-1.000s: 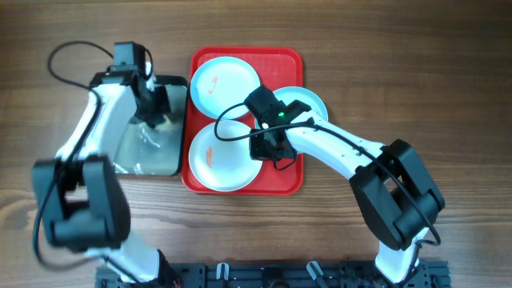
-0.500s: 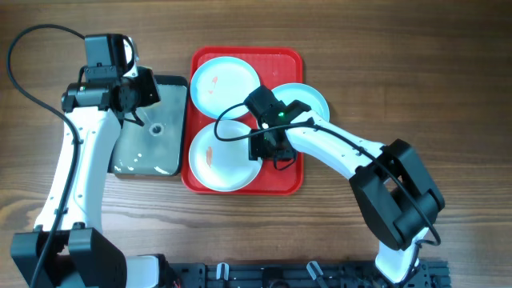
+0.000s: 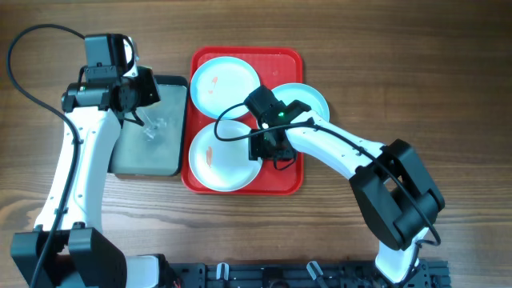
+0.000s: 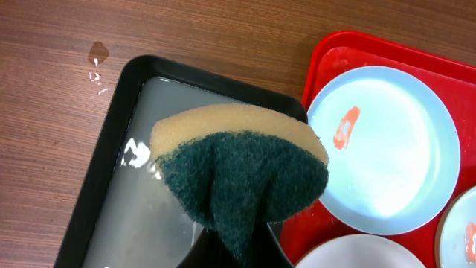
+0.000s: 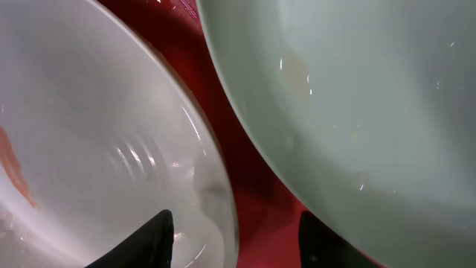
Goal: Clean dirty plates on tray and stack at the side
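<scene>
The red tray (image 3: pixel 280 180) holds three plates. A white plate (image 3: pixel 224 80) with a red smear lies at the back and another smeared white plate (image 3: pixel 216 160) at the front. The teal plate (image 3: pixel 312 98) overlaps the tray's right rim. My right gripper (image 5: pixel 234 242) is open and low over the tray (image 5: pixel 260 186). It straddles the front white plate's (image 5: pixel 89 134) rim, with the teal plate (image 5: pixel 357 97) just to its right. My left gripper (image 4: pixel 238 249) is shut on a yellow and dark green sponge (image 4: pixel 238 171), held above the grey tray (image 4: pixel 119 223).
The black-rimmed grey tray (image 3: pixel 132 160) of water sits against the red tray's left side. A few water drops (image 4: pixel 97 56) lie on the wooden table to the left of it. In the left wrist view the back plate (image 4: pixel 387 141) shows its red smear.
My left arm has lifted the sponge out of the grey tray's water and drawn back; the water still ripples. The right arm stays in the same place.
</scene>
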{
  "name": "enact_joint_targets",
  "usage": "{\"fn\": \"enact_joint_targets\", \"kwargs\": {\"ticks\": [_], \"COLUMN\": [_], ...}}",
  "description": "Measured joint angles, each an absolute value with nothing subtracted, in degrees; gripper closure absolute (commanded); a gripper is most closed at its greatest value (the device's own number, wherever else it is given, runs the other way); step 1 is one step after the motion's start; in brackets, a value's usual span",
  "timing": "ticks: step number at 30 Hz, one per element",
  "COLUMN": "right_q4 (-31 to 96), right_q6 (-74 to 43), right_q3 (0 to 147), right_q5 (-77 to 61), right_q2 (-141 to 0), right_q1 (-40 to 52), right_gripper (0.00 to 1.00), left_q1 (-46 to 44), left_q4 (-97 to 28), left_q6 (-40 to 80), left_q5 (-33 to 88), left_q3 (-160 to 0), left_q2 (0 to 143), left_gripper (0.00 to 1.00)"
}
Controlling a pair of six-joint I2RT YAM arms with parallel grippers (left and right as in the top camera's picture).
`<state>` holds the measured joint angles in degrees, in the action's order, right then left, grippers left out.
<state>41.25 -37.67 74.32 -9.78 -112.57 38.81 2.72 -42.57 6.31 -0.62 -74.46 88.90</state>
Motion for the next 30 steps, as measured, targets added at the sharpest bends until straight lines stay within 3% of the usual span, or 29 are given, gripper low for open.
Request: {"fn": "enact_joint_targets", "kwargs": {"ticks": [13,25,30], "right_q4": [41.25,40.91,40.86], "right_q6": [-37.67,-37.67,-37.69], "right_q3": [74.32,74.32,74.32], "right_q5": [-9.78,-9.78,-9.76], "right_q2": [-112.57,-112.57,-112.57], "right_q1": [38.81,38.81,38.81], "right_gripper": [0.6,0.85,0.87], "left_q1": [2.72,2.72,2.72], "left_q4": [-42.61,-43.05,-43.44], "left_q6": [6.31,6.31,6.31], "left_q5": [-0.62,-0.62,-0.62], "left_q3": [-74.46,-74.46,-74.46], "left_q2": [88.9,88.9,88.9], "left_gripper": [0.96,0.96,0.96]}}
